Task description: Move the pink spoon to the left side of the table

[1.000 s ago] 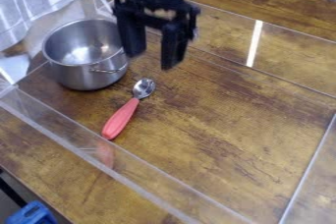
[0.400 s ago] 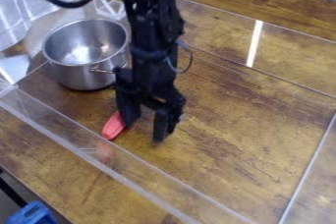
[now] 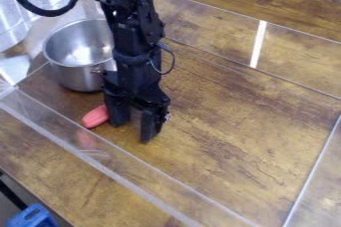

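The gripper (image 3: 138, 118) is lowered to the table (image 3: 253, 121), its dark fingers pointing down over the pink spoon (image 3: 96, 117). Whether the spoon is clasped cannot be told. Only the spoon's red handle end is seen, projecting left of the fingers. The steel pot (image 3: 78, 54) stands near, behind the arm.
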Controlling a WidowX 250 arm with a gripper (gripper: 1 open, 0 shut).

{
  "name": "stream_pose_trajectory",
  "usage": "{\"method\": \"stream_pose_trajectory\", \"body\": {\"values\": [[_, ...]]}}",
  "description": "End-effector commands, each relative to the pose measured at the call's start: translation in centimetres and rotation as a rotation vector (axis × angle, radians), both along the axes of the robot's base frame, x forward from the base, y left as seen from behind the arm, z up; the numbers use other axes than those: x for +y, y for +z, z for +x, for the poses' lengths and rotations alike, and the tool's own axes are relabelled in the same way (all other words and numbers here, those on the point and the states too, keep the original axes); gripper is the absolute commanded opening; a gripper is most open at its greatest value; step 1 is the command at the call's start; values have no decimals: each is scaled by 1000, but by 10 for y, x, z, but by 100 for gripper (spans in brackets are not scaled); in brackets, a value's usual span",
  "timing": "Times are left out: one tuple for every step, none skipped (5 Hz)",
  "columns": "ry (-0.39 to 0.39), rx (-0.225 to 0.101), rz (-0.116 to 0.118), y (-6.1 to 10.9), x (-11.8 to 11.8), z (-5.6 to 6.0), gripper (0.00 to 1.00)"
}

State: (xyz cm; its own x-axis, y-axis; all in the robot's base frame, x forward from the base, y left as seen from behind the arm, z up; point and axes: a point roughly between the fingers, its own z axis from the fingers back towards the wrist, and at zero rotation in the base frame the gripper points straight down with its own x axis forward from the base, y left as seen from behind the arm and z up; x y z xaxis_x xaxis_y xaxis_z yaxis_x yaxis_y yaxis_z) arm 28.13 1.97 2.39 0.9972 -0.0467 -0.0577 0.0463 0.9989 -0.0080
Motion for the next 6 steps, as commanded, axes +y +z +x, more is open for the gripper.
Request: {"method": "stream_pose_trajectory", "body": {"values": [[-11, -52, -1, 18, -3, 15, 0], [45, -56, -3, 18, 4, 14, 0], [98, -58, -4, 18, 10, 12, 0], [82, -59, -7, 23, 6, 14, 0], [59, -62, -11, 28, 0, 17, 0], [78, -68, -12, 29, -12, 19, 0]]}}
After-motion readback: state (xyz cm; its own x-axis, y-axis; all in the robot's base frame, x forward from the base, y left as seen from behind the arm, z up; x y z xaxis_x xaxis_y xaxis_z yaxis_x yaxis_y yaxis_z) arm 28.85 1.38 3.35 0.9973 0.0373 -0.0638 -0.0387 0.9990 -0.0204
